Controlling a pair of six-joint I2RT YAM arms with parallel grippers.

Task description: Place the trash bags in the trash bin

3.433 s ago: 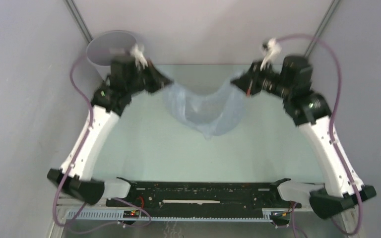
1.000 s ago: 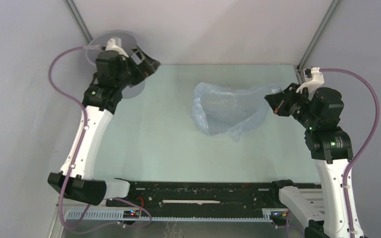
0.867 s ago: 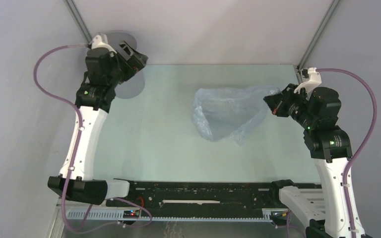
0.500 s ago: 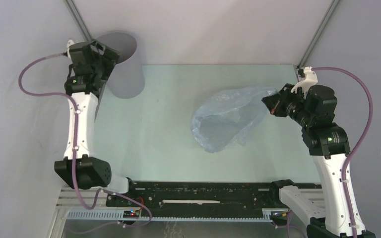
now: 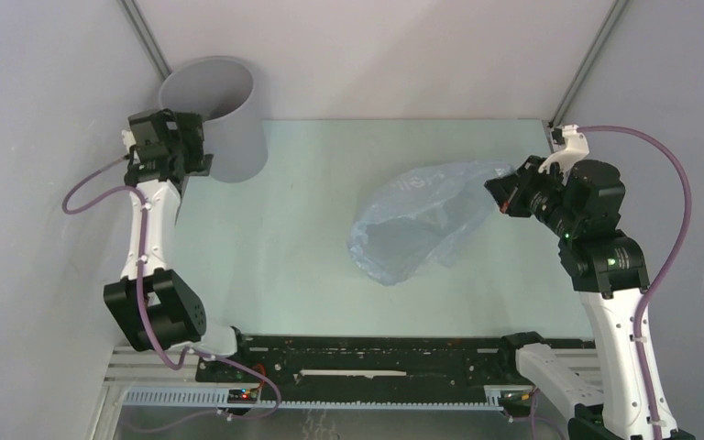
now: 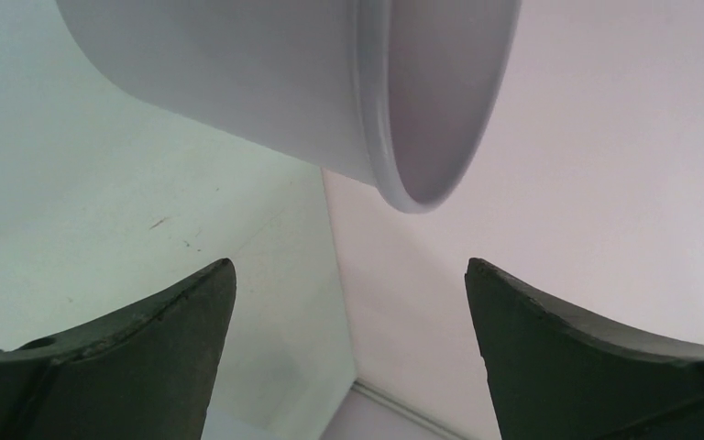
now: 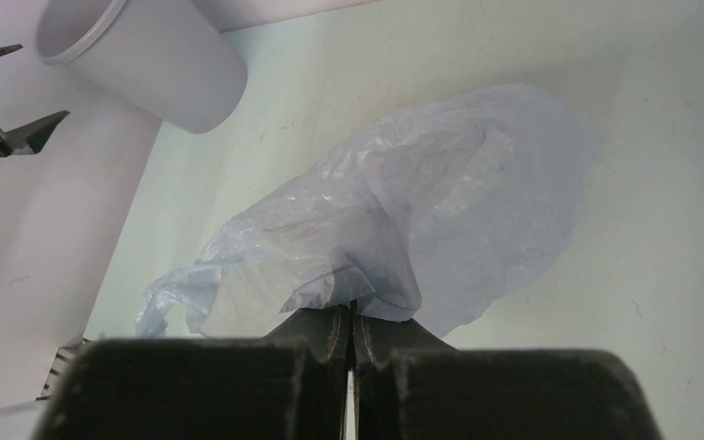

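The grey trash bin [image 5: 209,110] stands upright in the table's back-left corner; its wall and rim fill the top of the left wrist view [image 6: 266,82]. My left gripper [image 5: 181,154] hovers just left of the bin, open and holding nothing [image 6: 348,275]. The pale blue translucent trash bag [image 5: 412,225] hangs and spreads over the right half of the table. My right gripper [image 5: 504,194] is shut on the bag's upper right edge, the film bunched at its fingertips [image 7: 350,316]. The bag [image 7: 403,202] billows away from the fingers toward the bin [image 7: 147,60].
Grey enclosure walls close in on the left, back and right. Two diagonal metal struts [image 5: 147,37] run up the back corners. The arms' black base rail [image 5: 376,357] lies along the near edge. The pale green tabletop [image 5: 284,220] separates bag and bin.
My left arm has swung away from above the bin to its left side, uncovering the bin's mouth. The bag has sagged toward the near left while my right gripper keeps its hold.
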